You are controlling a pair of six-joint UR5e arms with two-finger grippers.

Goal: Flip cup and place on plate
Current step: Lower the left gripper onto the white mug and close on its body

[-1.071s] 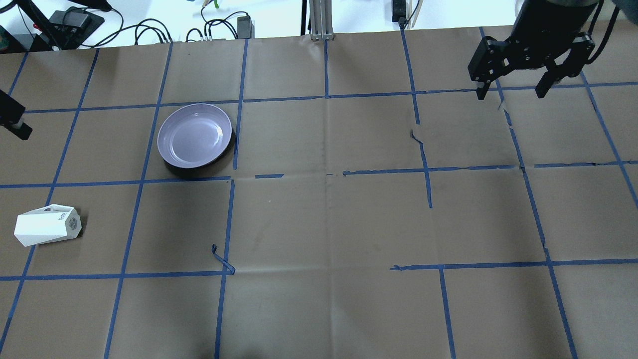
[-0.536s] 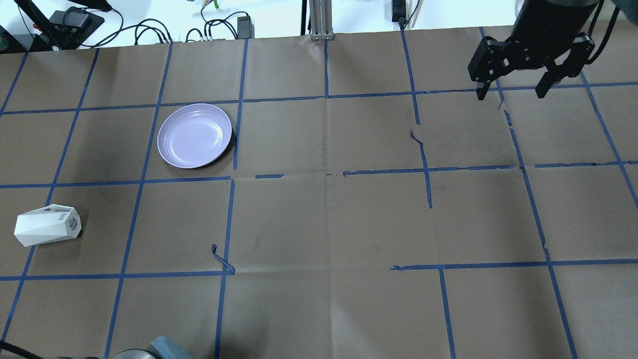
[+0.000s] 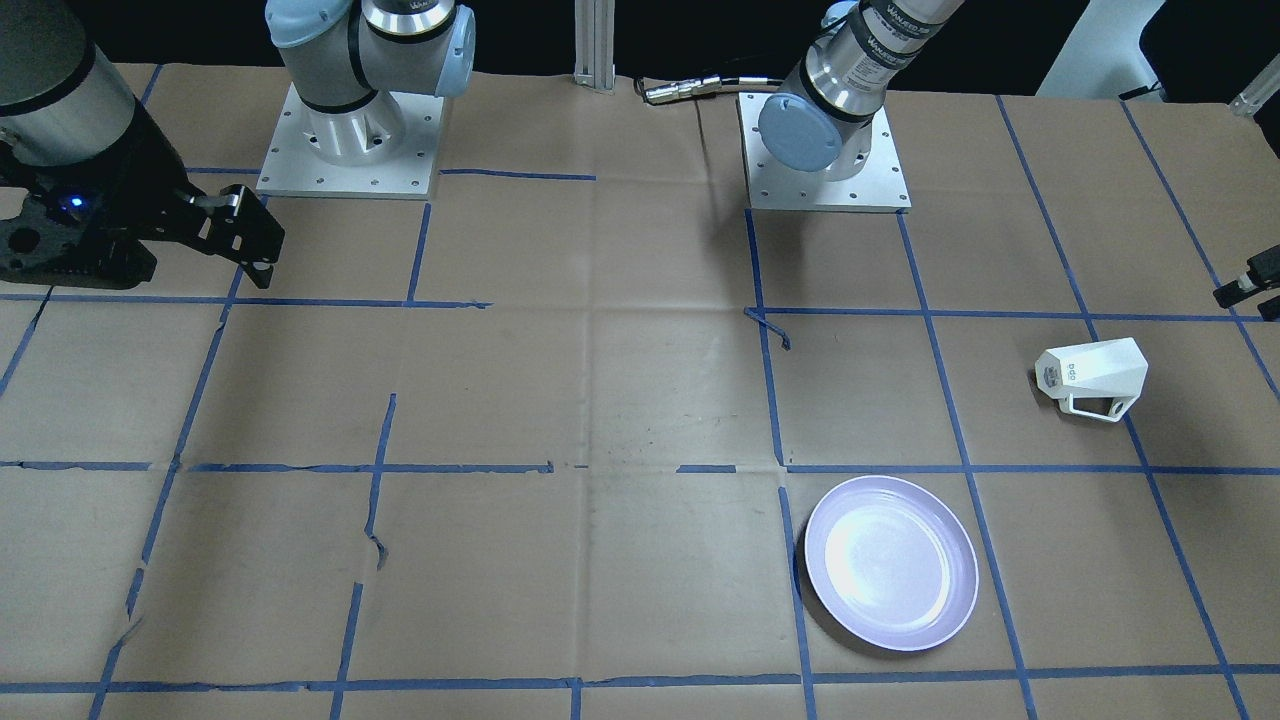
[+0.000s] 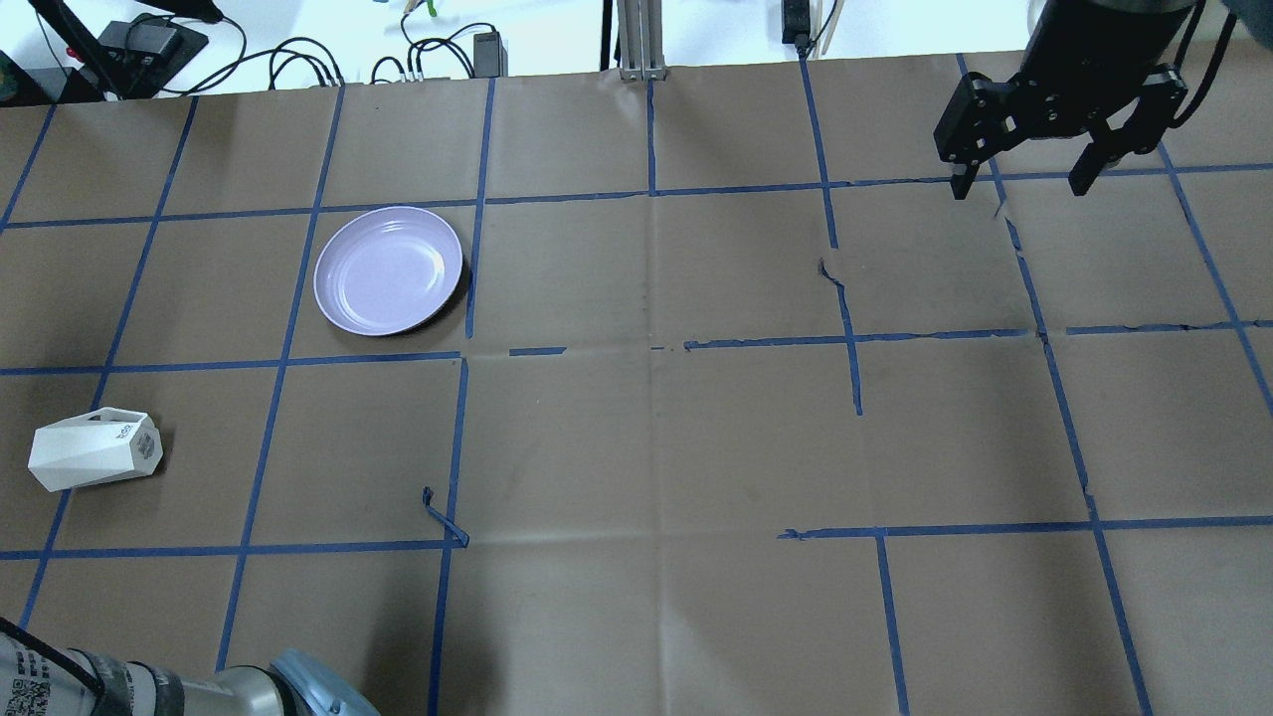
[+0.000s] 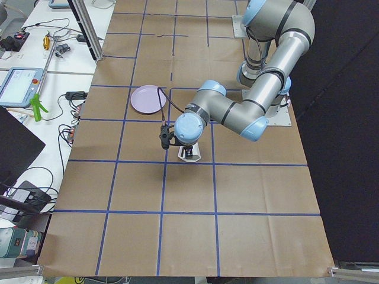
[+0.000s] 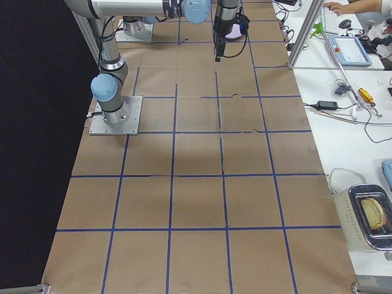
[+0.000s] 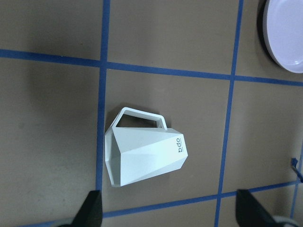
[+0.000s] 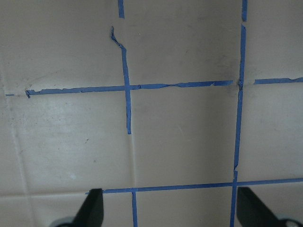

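The white faceted cup [image 4: 94,452] lies on its side near the table's left edge, with its handle toward the far side. It also shows in the front view [image 3: 1092,375] and the left wrist view [image 7: 147,153]. The lavender plate [image 4: 388,270] sits empty, beyond the cup and to its right, well apart from it. My left gripper [image 7: 170,210] is open and hovers above the cup without touching it; only its tip shows at the front view's right edge [image 3: 1250,285]. My right gripper [image 4: 1022,186] is open and empty above the far right of the table.
The table [image 4: 656,447] is covered in brown paper with a blue tape grid. My left arm's elbow [image 4: 249,691] enters at the overhead view's bottom left. Cables and power bricks [image 4: 298,60] lie beyond the far edge.
My left gripper has left the overhead view's left edge and its shadow is off the plate. The left arm's elbow has come in at the bottom left. Cup, plate and right gripper have not moved.
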